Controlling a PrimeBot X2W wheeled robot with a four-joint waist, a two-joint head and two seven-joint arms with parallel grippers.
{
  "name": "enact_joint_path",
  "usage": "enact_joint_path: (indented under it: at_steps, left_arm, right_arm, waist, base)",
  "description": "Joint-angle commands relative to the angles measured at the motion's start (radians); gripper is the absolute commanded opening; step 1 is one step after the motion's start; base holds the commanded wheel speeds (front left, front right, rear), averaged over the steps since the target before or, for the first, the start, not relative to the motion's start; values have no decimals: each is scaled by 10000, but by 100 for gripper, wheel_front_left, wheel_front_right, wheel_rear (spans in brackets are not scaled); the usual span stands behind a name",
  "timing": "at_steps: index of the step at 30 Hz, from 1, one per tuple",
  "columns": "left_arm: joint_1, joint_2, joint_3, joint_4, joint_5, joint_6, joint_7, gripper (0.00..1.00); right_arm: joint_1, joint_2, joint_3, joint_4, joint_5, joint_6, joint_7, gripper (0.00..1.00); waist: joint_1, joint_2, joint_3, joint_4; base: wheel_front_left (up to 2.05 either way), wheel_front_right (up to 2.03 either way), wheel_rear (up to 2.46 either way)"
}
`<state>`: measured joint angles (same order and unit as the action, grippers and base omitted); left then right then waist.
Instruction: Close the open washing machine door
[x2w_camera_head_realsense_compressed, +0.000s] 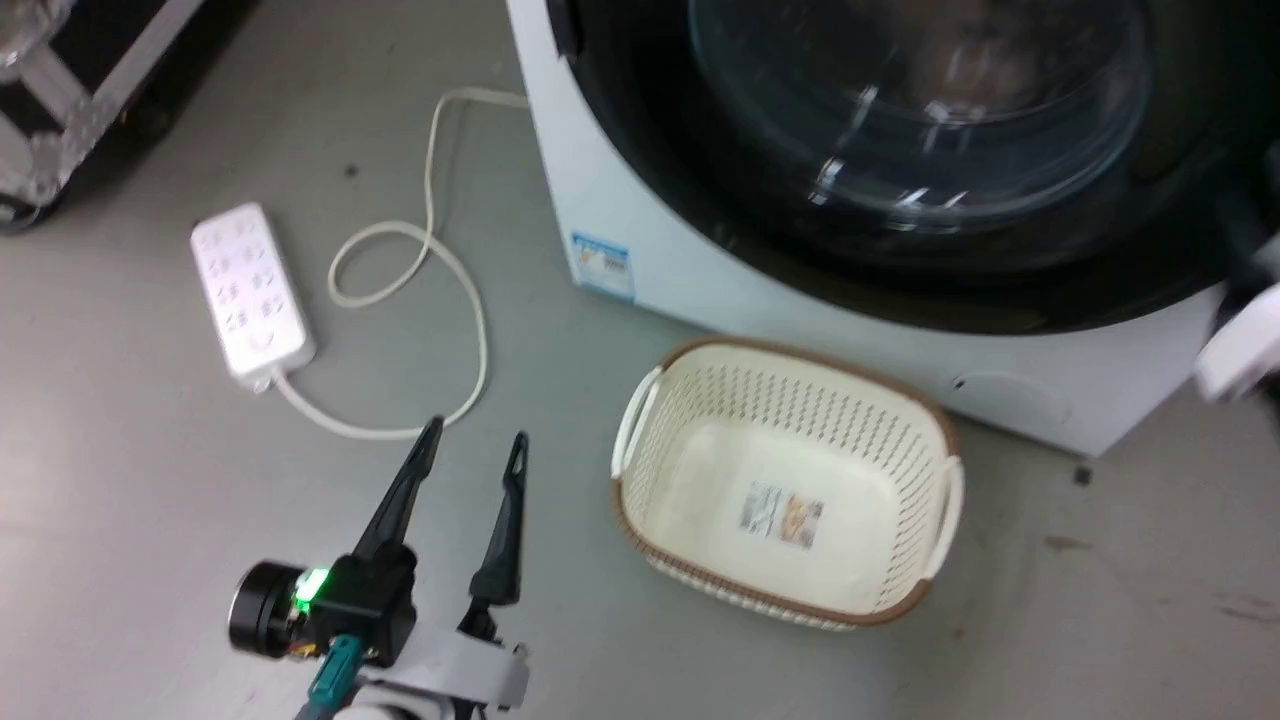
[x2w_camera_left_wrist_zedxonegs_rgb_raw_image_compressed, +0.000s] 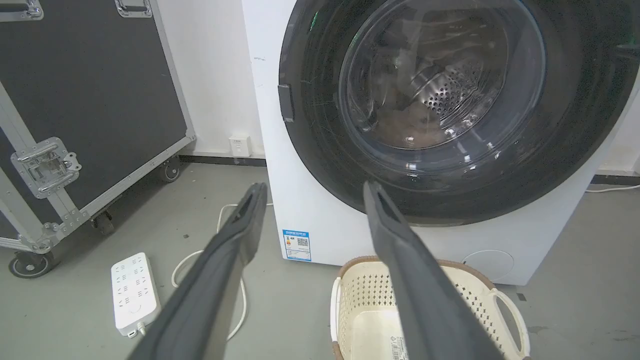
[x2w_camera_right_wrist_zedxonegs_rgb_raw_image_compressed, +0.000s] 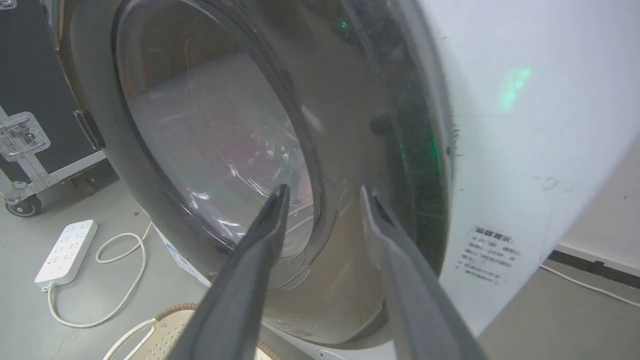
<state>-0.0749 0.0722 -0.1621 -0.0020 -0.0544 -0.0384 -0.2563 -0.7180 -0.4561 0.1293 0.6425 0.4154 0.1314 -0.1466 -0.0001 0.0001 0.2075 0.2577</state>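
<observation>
Left gripper (x2w_camera_head_realsense_compressed: 475, 435) spread wide low over the grey floor, gripping nothing. Ahead and to its left, a white power strip (x2w_camera_head_realsense_compressed: 250, 290), with the cable (x2w_camera_head_realsense_compressed: 484, 345) looping just past the fingertips and on toward the washing machine (x2w_camera_head_realsense_compressed: 700, 285). Just to its right, a cream perforated basket (x2w_camera_head_realsense_compressed: 634, 415), standing on the floor close before the machine's front, under the door. Farther off to the left, a black wheeled case (x2w_camera_left_wrist_zedxonegs_rgb_raw_image_compressed: 100, 90).

Washing machine door (x2w_camera_left_wrist_zedxonegs_rgb_raw_image_compressed: 320, 125) up ahead and to the right of the left gripper, well apart, beyond the basket. Right gripper (x2w_camera_right_wrist_zedxonegs_rgb_raw_image_compressed: 325, 190) parted as well, empty, fingertips aimed at the door's lower frame beside the glass bowl, near it. Contact impossible to tell. Door latched or not, unclear.
</observation>
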Motion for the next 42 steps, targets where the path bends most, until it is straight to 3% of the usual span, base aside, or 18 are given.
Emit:
enact_joint_path:
  at_steps: [1, 8, 12, 13, 17, 18, 28, 29, 42]
  left_arm:
    - [157, 19, 67, 46, 30, -12, -55, 100]
    - [703, 178, 410, 243, -96, -131, -55, 100]
    - [924, 195, 553, 377, -186, -197, -55, 100]
    - [1048, 213, 603, 462, -231, -275, -55, 100]
    - [1177, 197, 622, 582, -237, -330, -55, 100]
    - [1261, 146, 601, 654, -317, -387, -55, 100]
    - [1406, -55, 768, 1149, -501, -305, -55, 100]
    - [1318, -23, 760, 1159, -490, -331, 3, 0]
    - [1273, -24, 826, 1078, -408, -287, 211, 0]
  right_arm:
    - [349, 78, 98, -73, -6, -7, -133, 100]
    - [2567, 650, 275, -1656, -395, -7, -850, 100]
    - [3951, 1170, -213, -2881, -1034, -7, -993, 100]
    - [4870, 1712, -651, -3827, -1750, -7, -1044, 100]
    - [6100, 2664, -1332, -4840, -2412, -7, -1074, 100]
    - [6944, 3336, -1633, -5451, -2657, -7, -1074, 100]
    - [8072, 3971, -1643, -5717, -3173, -7, -1084, 100]
    - [7926, 3935, -1633, -5723, -3110, 0, -1029, 0]
    - [7864, 3944, -1604, -5778, -3185, -1, -827, 0]
  waist:
    - [1, -1, -495, -377]
    - [1, -1, -1483, -1310]
    - [1, -1, -1818, -1782]
    - [1, -1, -1957, -2061]
    - [1, -1, -2135, -2263]
    - [1, -1, -2193, -2338]
    - [1, -1, -2323, -2417]
    - [1, -1, -2323, -2420]
    - [1, -1, -2306, -2433]
  base:
    - [0, 0, 0]
    - [0, 0, 0]
    - [0, 0, 0]
    - [0, 0, 0]
    - [0, 0, 0]
    - [0, 0, 0]
    - [0, 0, 0]
    - [0, 0, 0]
    - [0, 0, 0]
